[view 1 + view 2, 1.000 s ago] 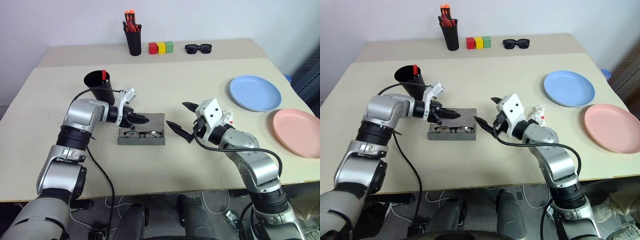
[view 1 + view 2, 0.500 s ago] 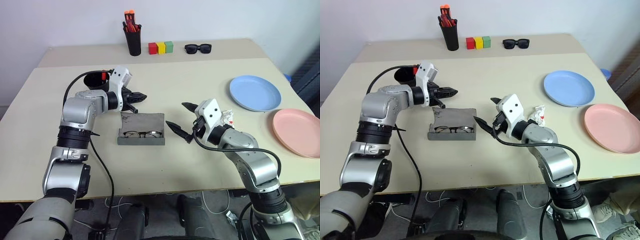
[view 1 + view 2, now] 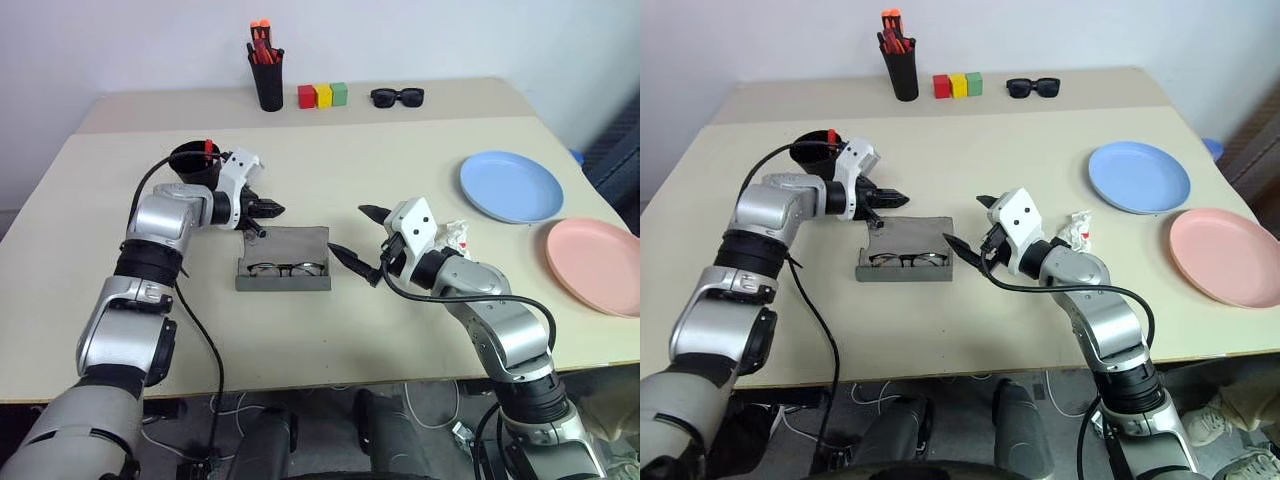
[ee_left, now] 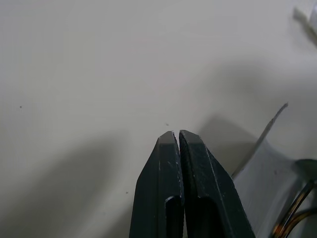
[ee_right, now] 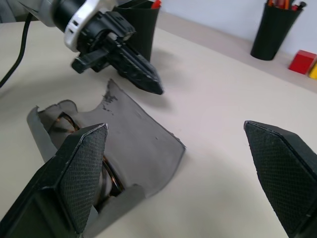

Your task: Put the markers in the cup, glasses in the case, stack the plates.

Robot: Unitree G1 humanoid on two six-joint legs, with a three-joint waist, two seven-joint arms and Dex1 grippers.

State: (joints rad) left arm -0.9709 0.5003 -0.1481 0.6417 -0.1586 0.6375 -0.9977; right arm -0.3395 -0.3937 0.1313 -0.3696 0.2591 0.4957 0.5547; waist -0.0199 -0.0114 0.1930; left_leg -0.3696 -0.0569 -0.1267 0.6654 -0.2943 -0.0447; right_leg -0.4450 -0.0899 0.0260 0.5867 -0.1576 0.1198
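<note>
**Spectacles lying in the open case**

The thin wire-framed glasses (image 3: 284,268) are lying inside the open grey felt case (image 3: 284,259). The left gripper (image 3: 272,209), fingers pressed together and empty, is hovering beside the lid's far edge. The right gripper (image 3: 360,238) is waiting nearby, fingers spread wide.

A matt, felt-like grey case (image 3: 283,258) lies open on a smooth, matt beige table (image 3: 400,330), thin dark wire-framed glasses (image 3: 285,268) inside it. At the far left stands a plain black plastic cup (image 3: 193,166) with a dull sheen. To the right, a light blue plate (image 3: 510,186) and a pink plate (image 3: 592,264) look smooth and faintly glossy. The right gripper (image 5: 178,173) shows fingers (image 5: 81,173) of black plastic with a fine cross-hatched texture; the left gripper (image 4: 178,136) is smooth, dark, semi-matt plastic. Crumpled white paper (image 3: 458,236) lies near the right arm.
</note>
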